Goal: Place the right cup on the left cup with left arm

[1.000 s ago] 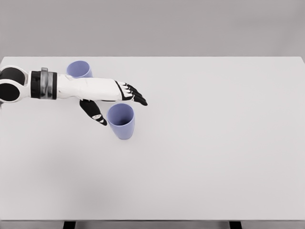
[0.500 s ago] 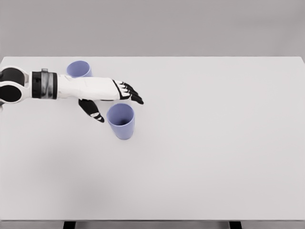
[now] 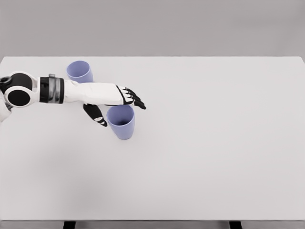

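Note:
Two lavender cups stand upright on the white table. The right cup is near the middle left. The left cup stands farther back, partly behind my left forearm. My left hand hovers at the right cup's rim, its fingers stretched over the far edge and its thumb down on the cup's left side. The hand is open and holds nothing. The right arm does not show.
The table's far edge runs along the top, its front edge along the bottom, with two dark legs below. A plain grey wall lies behind.
My left arm has shifted slightly forward and right, bringing the hand closer over the right cup's rim. Both cups stay where they were.

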`<action>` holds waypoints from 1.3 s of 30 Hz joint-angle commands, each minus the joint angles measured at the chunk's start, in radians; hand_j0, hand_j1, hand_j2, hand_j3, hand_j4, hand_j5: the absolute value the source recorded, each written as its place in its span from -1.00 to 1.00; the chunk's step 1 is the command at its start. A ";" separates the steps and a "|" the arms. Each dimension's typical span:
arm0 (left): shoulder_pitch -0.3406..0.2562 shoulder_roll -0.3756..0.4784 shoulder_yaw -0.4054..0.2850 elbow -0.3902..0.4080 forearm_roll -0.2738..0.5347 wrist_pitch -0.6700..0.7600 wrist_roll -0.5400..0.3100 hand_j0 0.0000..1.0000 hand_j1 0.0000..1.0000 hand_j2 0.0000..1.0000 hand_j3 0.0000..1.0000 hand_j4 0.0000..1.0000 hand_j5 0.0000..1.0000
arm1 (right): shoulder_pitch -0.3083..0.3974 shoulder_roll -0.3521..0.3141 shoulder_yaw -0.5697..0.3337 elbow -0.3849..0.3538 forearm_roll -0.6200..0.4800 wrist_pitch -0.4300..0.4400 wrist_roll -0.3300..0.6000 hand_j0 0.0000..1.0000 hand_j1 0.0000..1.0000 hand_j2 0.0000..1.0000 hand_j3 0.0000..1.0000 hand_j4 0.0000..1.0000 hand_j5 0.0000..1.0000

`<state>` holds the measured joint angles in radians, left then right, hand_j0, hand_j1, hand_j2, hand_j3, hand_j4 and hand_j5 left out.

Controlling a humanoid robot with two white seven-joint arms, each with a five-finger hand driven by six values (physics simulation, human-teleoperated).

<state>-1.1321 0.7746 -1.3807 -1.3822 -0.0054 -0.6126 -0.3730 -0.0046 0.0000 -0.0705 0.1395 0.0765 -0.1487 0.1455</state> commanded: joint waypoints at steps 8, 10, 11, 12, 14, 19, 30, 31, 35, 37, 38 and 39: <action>0.021 -0.015 0.003 0.020 -0.018 0.002 0.003 1.00 1.00 1.00 1.00 1.00 1.00 | 0.000 0.000 0.000 0.000 0.000 0.000 0.000 1.00 1.00 1.00 1.00 1.00 1.00; 0.025 -0.018 0.009 0.034 -0.021 0.002 0.003 1.00 1.00 1.00 1.00 1.00 1.00 | 0.000 0.000 0.000 0.000 0.000 0.000 0.000 1.00 1.00 1.00 1.00 1.00 1.00; 0.025 -0.023 0.009 0.037 -0.021 0.002 0.005 1.00 1.00 1.00 1.00 1.00 1.00 | 0.000 0.000 0.000 0.000 0.000 0.000 0.000 1.00 1.00 1.00 1.00 1.00 1.00; 0.025 -0.023 0.009 0.038 -0.021 0.002 0.005 1.00 1.00 1.00 1.00 1.00 1.00 | 0.000 0.000 0.000 0.000 0.000 0.000 0.000 1.00 1.00 1.00 1.00 1.00 1.00; 0.032 -0.023 0.009 0.041 -0.024 0.002 0.005 0.95 0.95 0.95 0.95 0.95 0.95 | 0.000 0.000 0.000 0.000 0.000 0.000 0.000 1.00 1.00 1.00 1.00 1.00 1.00; 0.040 -0.024 0.012 0.041 -0.042 0.002 0.005 0.57 0.57 0.57 0.57 0.57 0.57 | 0.000 0.000 0.000 0.000 0.000 0.000 0.000 1.00 1.00 1.00 1.00 1.00 1.00; 0.048 -0.011 0.029 0.035 -0.038 0.002 -0.004 0.17 0.17 0.17 0.17 0.17 0.17 | 0.000 0.000 0.000 0.000 0.000 0.000 0.000 1.00 1.00 1.00 1.00 1.00 1.00; 0.049 -0.011 0.043 0.031 -0.036 0.002 -0.004 0.15 0.15 0.15 0.15 0.15 0.15 | 0.000 0.000 0.001 0.000 0.000 0.000 0.000 1.00 1.00 1.00 1.00 1.00 1.00; 0.045 0.035 0.086 -0.014 -0.021 0.002 -0.003 0.11 0.11 0.11 0.11 0.11 0.11 | 0.000 0.000 0.000 0.000 0.000 0.000 0.000 1.00 1.00 1.00 1.00 1.00 1.00; 0.041 0.075 0.086 -0.037 0.025 0.002 -0.001 0.08 0.08 0.08 0.08 0.08 0.08 | 0.000 0.000 0.000 0.000 0.000 0.000 0.000 1.00 1.00 1.00 1.00 1.00 1.00; 0.037 0.100 0.088 -0.040 0.038 0.002 -0.001 0.09 0.09 0.09 0.09 0.09 0.09 | 0.000 0.000 0.000 0.000 0.000 0.000 0.000 1.00 1.00 1.00 1.00 1.00 1.00; 0.031 0.121 0.089 -0.040 0.051 0.002 -0.001 0.09 0.09 0.09 0.09 0.09 0.09 | 0.000 0.000 0.000 0.000 0.000 0.000 0.000 1.00 1.00 1.00 1.00 1.00 1.00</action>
<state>-1.1060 0.8549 -1.3014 -1.4079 0.0137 -0.6115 -0.3748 -0.0046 0.0000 -0.0705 0.1395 0.0764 -0.1487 0.1455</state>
